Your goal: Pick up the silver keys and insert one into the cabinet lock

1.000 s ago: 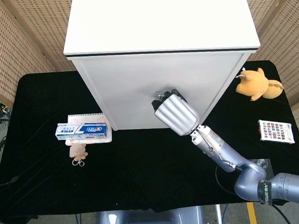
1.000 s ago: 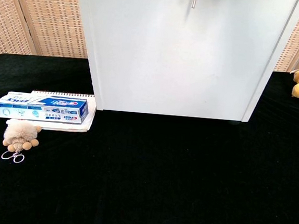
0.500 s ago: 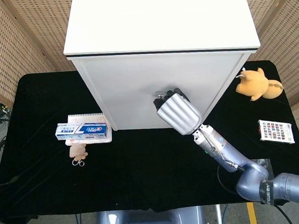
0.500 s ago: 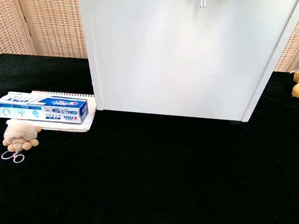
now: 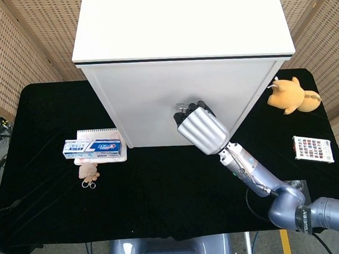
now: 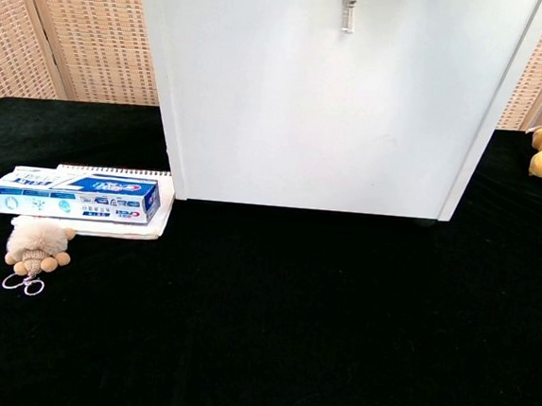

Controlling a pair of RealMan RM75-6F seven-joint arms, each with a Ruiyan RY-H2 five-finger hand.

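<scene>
The white cabinet (image 5: 179, 97) stands at the middle back of the black table. My right hand (image 5: 199, 128) is raised against the cabinet's front panel, fingers curled in, back of the hand toward the camera. A small silver piece (image 5: 183, 108) shows at its fingertips, touching the panel; the lock itself is hidden behind the hand. In the chest view a silver key (image 6: 348, 8) dangles down the cabinet front (image 6: 337, 104) from the top edge of the frame; the hand is out of that frame. The left hand is in neither view.
A toothpaste box (image 5: 93, 147) lies on a spiral notebook (image 5: 98, 134) to the cabinet's left, with a fluffy keychain toy (image 5: 89, 172) in front of it. A yellow plush toy (image 5: 291, 95) and a colour card (image 5: 313, 149) lie on the right.
The dangling key swung right, then back left, and now hangs lower in the chest view. The right hand shifted slightly at the cabinet front.
</scene>
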